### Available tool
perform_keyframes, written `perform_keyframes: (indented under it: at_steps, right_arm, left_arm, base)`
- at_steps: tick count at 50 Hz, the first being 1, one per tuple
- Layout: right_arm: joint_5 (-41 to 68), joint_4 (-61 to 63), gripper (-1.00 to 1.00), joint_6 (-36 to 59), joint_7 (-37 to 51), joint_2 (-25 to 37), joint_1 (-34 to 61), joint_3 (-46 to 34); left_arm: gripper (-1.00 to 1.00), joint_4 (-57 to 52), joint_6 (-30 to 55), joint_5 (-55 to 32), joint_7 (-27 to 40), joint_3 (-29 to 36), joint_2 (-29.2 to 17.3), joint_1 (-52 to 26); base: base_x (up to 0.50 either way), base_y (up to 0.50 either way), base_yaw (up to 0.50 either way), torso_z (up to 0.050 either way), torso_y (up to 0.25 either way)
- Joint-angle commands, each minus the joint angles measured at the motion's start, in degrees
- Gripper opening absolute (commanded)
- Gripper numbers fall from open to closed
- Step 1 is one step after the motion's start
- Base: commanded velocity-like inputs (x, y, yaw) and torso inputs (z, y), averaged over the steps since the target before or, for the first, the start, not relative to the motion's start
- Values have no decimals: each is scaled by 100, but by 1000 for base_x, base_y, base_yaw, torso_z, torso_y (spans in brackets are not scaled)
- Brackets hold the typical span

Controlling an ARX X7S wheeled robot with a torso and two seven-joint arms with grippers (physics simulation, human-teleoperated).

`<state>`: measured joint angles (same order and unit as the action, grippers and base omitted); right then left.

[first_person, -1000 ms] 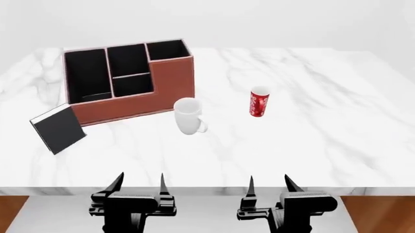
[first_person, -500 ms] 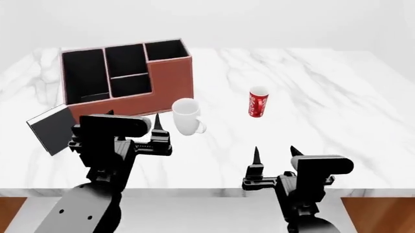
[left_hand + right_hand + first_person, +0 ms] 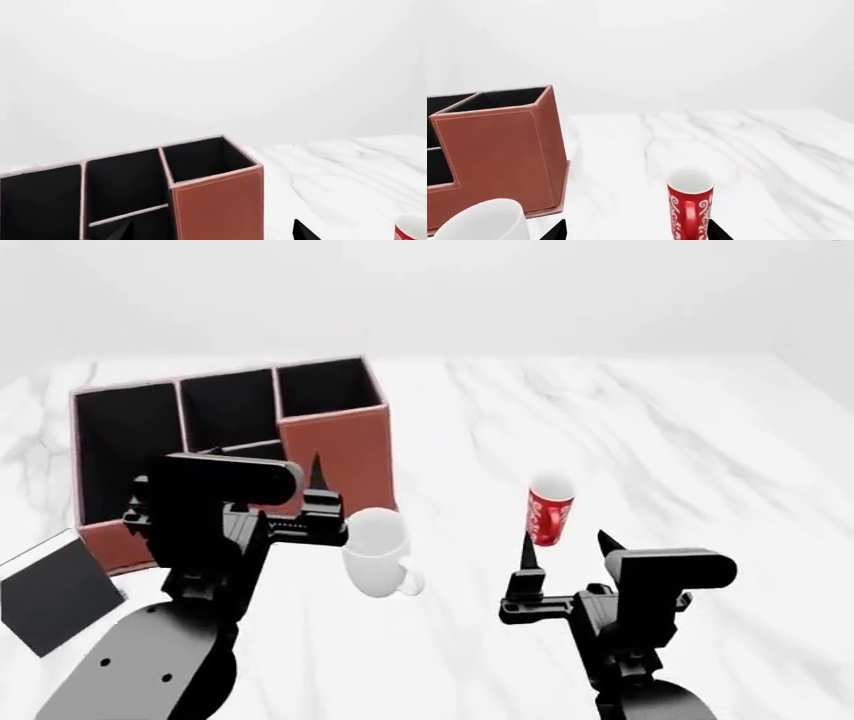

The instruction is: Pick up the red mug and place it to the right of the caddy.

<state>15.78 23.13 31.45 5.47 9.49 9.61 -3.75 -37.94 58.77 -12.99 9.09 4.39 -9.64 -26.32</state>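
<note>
The red mug stands upright on the marble table, right of the caddy with a gap between them. My right gripper is open just short of the mug, nothing between its fingers. In the right wrist view the red mug stands ahead of the right gripper, close to one fingertip, handle facing the camera. My left gripper hangs open in front of the caddy. In the left wrist view the caddy fills the space ahead of the left gripper, and the red mug shows at the frame's corner.
A larger white mug stands between the two arms, just in front of the caddy's right corner; the right wrist view also catches this white mug. A black book lies at the near left. The marble table stretches to the right.
Both arms have come up from the table's near edge and forward over the table. The head view has shifted closer. The right gripper now sits just short of the red mug.
</note>
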Motion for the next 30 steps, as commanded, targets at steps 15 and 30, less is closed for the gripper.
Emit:
perform_keyframes:
  at_steps: [15, 30]
  right_arm:
    - [86, -61, 100, -38, 66, 80, 49, -56]
    - [49, -81, 100, -269, 80, 126, -21, -141]
  left_arm:
    - [100, -1, -67, -96, 54, -3, -70, 7]
    - [100, 5, -111, -158, 84, -28, -103, 36]
  base:
    - [500, 0, 0, 0, 1]
    - [67, 0, 0, 0, 1]
